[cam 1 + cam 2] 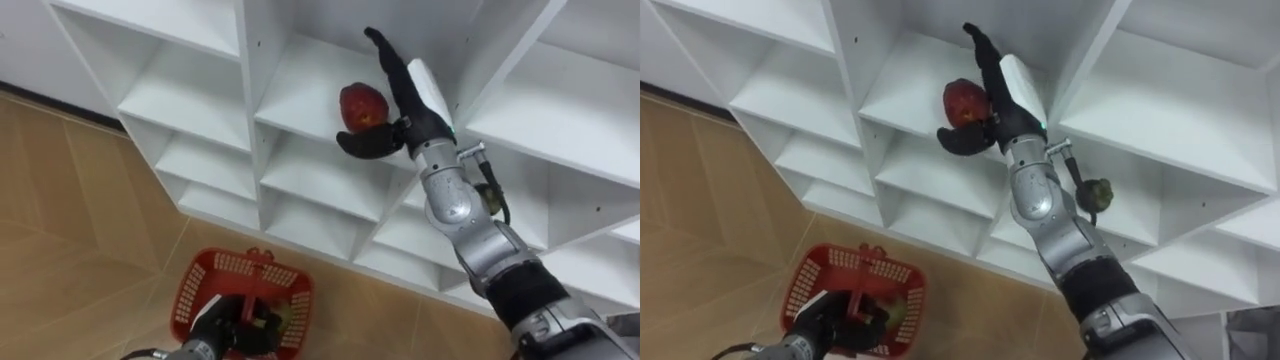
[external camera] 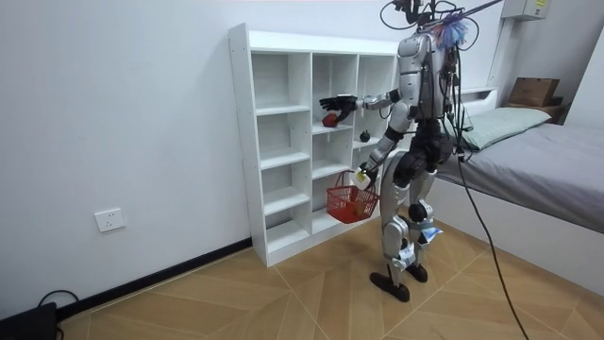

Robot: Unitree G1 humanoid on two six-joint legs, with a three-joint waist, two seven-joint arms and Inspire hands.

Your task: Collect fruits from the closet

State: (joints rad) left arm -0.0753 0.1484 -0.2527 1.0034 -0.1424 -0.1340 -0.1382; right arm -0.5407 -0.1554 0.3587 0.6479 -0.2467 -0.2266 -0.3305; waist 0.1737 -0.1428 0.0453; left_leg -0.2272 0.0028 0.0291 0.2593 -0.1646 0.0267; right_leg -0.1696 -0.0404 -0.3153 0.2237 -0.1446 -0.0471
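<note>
While the right hand (image 1: pixel 402 95) reaches up into a middle box of the closet (image 1: pixel 190 90), its fingers lie straight along the red fruit (image 1: pixel 362 105). Its thumb sticks out just under the fruit. The hand is open and touches the fruit, or nearly so, but it has not closed round it. The fruit sits on its shelf, at the front of the box.

One box over, toward the robot's right, a small green fruit (image 1: pixel 1095 192) waits on a lower shelf.

Down low, the left hand (image 1: pixel 232 325) is curled round the handle of the basket (image 1: pixel 215 268). It holds the basket in the air in front of the closet, above the floor (image 1: pixel 70 220). Something pale shows inside the basket; it may be a fruit, but it is too small to be sure.

So the job looks about halfway at best. The red fruit must be grasped, lifted out and dropped in the basket. After that the green fruit is left to fetch.
</note>
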